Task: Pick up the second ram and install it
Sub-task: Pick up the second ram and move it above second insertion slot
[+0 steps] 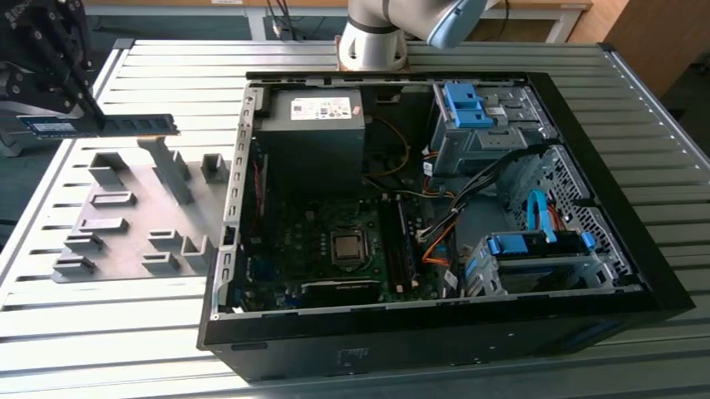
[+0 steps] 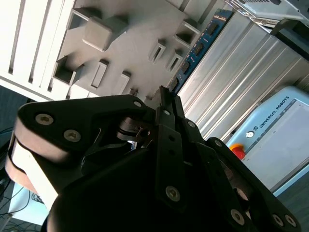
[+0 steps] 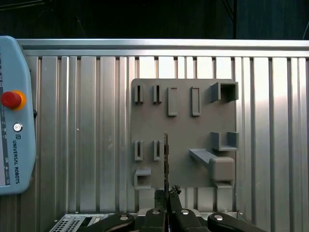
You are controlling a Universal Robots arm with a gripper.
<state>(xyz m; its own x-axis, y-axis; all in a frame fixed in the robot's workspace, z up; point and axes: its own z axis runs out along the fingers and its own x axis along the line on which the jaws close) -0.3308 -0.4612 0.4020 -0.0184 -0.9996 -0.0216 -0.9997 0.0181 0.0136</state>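
Ram: the blue-green ram [image 1: 133,125] is hanging level in the air with its long edge horizontal. In the exterior view it is sitting at about 10 o'clock from the open computer case [image 1: 654,274].
Ram, close up: in the first wrist view the ram [image 3: 165,157] is showing edge-on as a thin dark line. In the second wrist view the ram [image 2: 193,54] is showing its row of dark chips.
Jaws: the dark jaws are clenching the ram partway along its length. In the exterior view the longer free part is pointing toward 3 o'clock.
Holder board: a grey holder board [image 1: 128,249] with raised blocks and slots is lying on the surface, just beside the case at its 9 o'clock. The ram is hovering over the board's 12 o'clock edge, apart from the blocks. The board is also showing in both wrist views [image 3: 183,135] [image 2: 130,48].
Surface: a ribbed metal surface [image 1: 66,332] is carrying the board and the case.
Case: it is lying on its side with the cover off, exposing the motherboard [image 1: 332,241].
Arm: the arm's base [image 1: 372,37] is standing at 12 o'clock of the case.
Pendant: a pale blue control pendant [image 3: 14,145] with a red button is lying on the surface, apart from the board. It is also appearing in the second wrist view [image 2: 277,140].
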